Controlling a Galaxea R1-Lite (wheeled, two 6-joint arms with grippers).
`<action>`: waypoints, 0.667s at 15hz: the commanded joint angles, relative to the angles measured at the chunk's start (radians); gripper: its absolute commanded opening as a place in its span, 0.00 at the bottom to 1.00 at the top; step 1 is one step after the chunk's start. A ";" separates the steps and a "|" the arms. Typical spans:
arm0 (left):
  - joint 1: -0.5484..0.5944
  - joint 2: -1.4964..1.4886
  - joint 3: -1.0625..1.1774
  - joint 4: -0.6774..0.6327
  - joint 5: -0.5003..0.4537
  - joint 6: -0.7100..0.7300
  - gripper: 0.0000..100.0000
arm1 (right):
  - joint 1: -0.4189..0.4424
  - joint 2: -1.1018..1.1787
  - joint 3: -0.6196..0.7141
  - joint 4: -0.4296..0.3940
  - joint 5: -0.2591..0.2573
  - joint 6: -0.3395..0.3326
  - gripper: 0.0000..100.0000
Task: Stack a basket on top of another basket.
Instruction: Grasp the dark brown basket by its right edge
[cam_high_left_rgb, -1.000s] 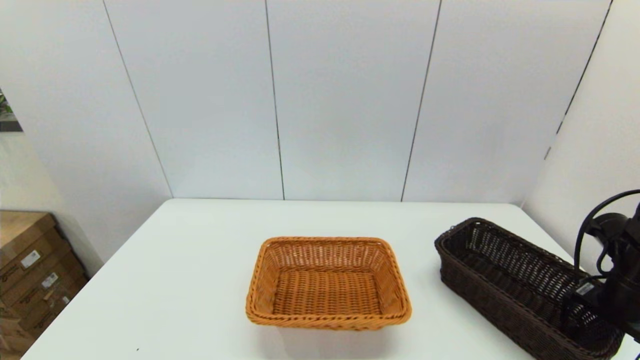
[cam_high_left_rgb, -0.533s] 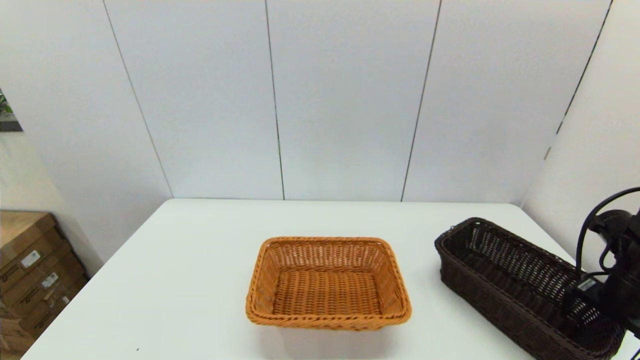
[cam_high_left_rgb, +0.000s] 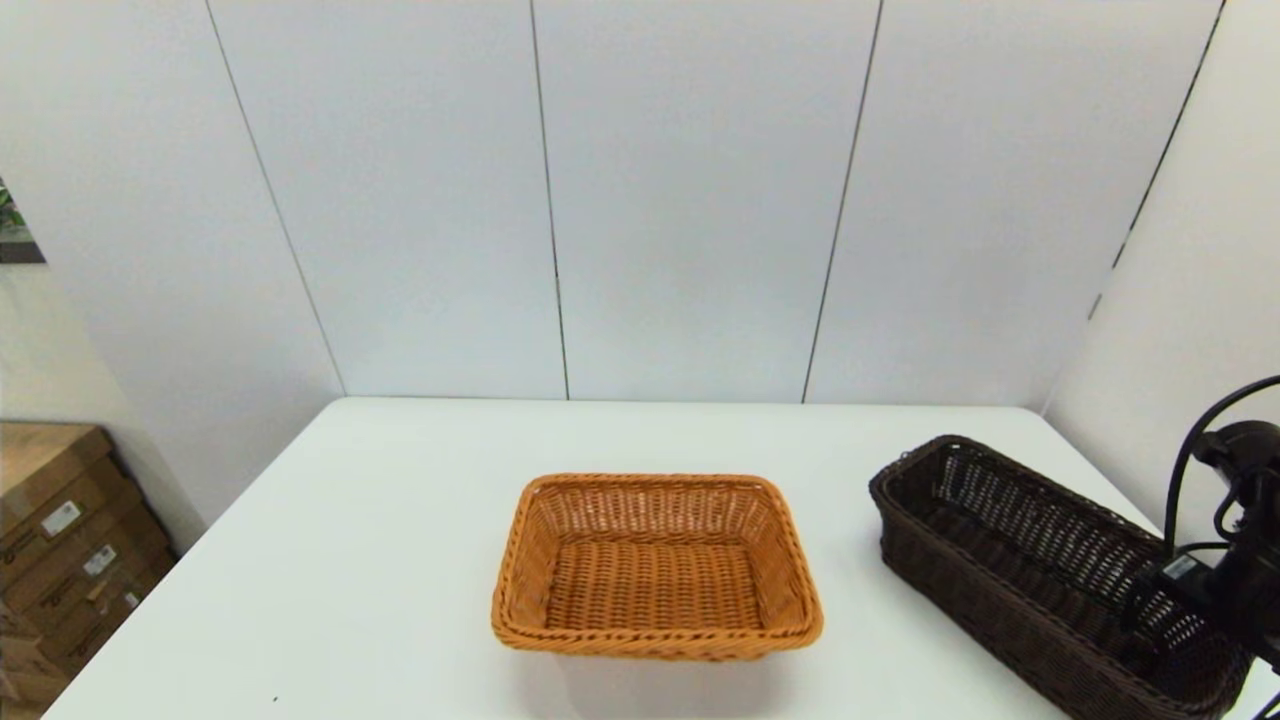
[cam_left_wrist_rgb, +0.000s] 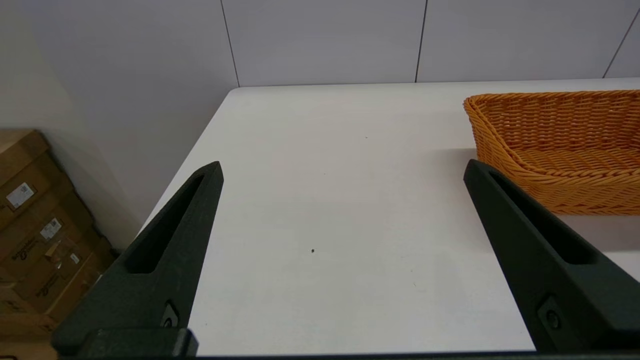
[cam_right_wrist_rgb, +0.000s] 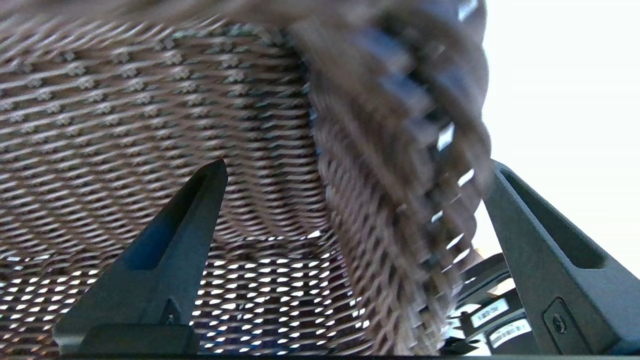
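White wall panels are standing behind the white table (cam_high_left_rgb: 400, 520) I am working at, with cardboard boxes (cam_high_left_rgb: 60, 540) sitting on the floor off its left edge. My left gripper (cam_left_wrist_rgb: 342, 170) is hanging idle over the bare left part of the table, its fingers spread wide and holding nothing, the orange basket's corner just beyond one fingertip.

At the table's middle, the orange basket (cam_high_left_rgb: 655, 565) is sitting flat and upright, waiting to receive the other one. Well apart from it, along the right side, the dark brown basket (cam_high_left_rgb: 1030, 570) is lying at an angle, not lifted.

My right gripper (cam_right_wrist_rgb: 350, 170) is working at that basket's near right end. Over the last second the arm has been sliding outward and a little higher, so that now my fingers are straddling the wall: one finger (cam_right_wrist_rgb: 170, 235) is sitting inside against the weave, the other outside the braided rim. The fingers are wide apart, not yet clamping anything.

I am judging that this shift has been lining me up for the grasp; closing on the wall is what comes next, before any lifting toward the orange basket.
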 joint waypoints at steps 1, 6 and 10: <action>0.000 -0.001 0.002 0.000 0.000 0.000 1.00 | -0.002 0.018 0.001 0.004 -0.001 -0.008 1.00; 0.000 -0.001 0.002 0.000 0.000 0.000 1.00 | -0.005 0.034 0.000 0.004 -0.001 -0.042 1.00; 0.000 -0.001 0.002 0.000 0.000 0.000 1.00 | -0.008 0.038 0.000 0.004 -0.002 -0.044 1.00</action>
